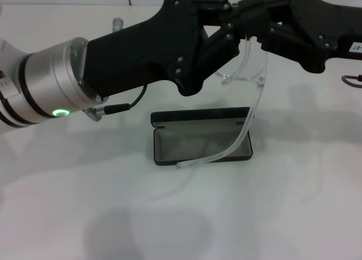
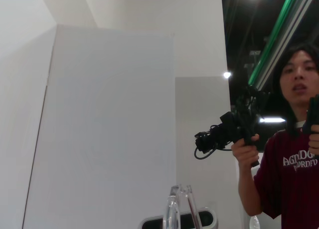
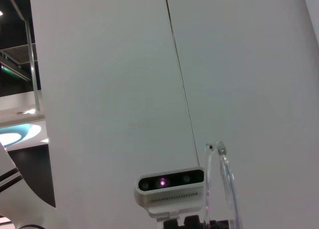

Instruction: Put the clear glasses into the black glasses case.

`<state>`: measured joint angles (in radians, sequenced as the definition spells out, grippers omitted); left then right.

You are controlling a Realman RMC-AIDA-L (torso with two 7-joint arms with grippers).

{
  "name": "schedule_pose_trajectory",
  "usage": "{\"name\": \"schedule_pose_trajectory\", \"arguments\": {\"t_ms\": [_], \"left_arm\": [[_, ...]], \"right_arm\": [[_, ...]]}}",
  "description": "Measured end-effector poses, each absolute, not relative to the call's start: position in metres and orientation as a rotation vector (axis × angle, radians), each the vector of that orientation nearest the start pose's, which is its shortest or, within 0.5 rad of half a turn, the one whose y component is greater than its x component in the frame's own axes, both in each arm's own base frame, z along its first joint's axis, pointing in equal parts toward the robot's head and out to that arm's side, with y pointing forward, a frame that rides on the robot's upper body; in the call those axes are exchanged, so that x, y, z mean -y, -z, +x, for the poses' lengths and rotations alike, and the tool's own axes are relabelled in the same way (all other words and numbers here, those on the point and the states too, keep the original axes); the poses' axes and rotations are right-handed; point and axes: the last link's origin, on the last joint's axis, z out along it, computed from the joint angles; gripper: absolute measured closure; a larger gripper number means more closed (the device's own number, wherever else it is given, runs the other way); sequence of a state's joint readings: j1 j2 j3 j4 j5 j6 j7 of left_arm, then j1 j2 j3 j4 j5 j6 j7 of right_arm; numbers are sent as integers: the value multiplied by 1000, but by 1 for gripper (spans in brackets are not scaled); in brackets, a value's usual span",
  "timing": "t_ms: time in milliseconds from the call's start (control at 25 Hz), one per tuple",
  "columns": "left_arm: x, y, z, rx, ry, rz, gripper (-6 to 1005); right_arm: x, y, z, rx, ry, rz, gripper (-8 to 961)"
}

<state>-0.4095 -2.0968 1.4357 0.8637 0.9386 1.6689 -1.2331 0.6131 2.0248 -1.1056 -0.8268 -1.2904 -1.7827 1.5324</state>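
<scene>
**Clear glasses held above the open case**

We clamp the transparent plastic clear glasses (image 1: 249, 96) with left gripper (image 1: 226, 42) and right gripper (image 1: 257, 31), raised so one arm dangles high above the open matte black glasses case (image 1: 201, 137) for lowering.

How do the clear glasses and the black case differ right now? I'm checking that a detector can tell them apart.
The clear glasses are transparent; the black glasses case is opaque matte black. The glasses hang in the air between both end effectors, one arm dangling toward the case; the case lies flat and open on the white table.
</scene>
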Motion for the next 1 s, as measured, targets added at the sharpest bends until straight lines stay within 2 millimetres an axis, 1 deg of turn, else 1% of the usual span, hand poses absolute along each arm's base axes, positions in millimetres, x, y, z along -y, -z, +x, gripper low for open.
{"name": "schedule_pose_trajectory", "arguments": {"t_ms": [200, 400, 560, 720, 840, 920, 1000], "left_arm": [[-291, -5, -126, 34, 1704, -2587, 928], [-285, -10, -125, 13, 1767, -2587, 928], [-276, -19, -129, -42, 1835, -2583, 929], [-274, -25, -137, -34, 1837, -2548, 929], [-271, -22, -139, -20, 1836, -2558, 929], [-270, -16, -137, -9, 1842, -2586, 929], [-267, -7, -131, -13, 1853, -2643, 929]], "right_arm": [[-332, -43, 125, -150, -1443, -2858, 850], [-332, -48, 133, -161, -1440, -2817, 850], [-330, -68, 146, -152, -1494, -2720, 850], [-316, -100, 156, -62, -1683, -2580, 850], [-310, -118, 166, -29, -1821, -2418, 850], [-308, -122, 168, -12, -1885, -2347, 850], [-308, -125, 170, 14, -1950, -2267, 850]]}}
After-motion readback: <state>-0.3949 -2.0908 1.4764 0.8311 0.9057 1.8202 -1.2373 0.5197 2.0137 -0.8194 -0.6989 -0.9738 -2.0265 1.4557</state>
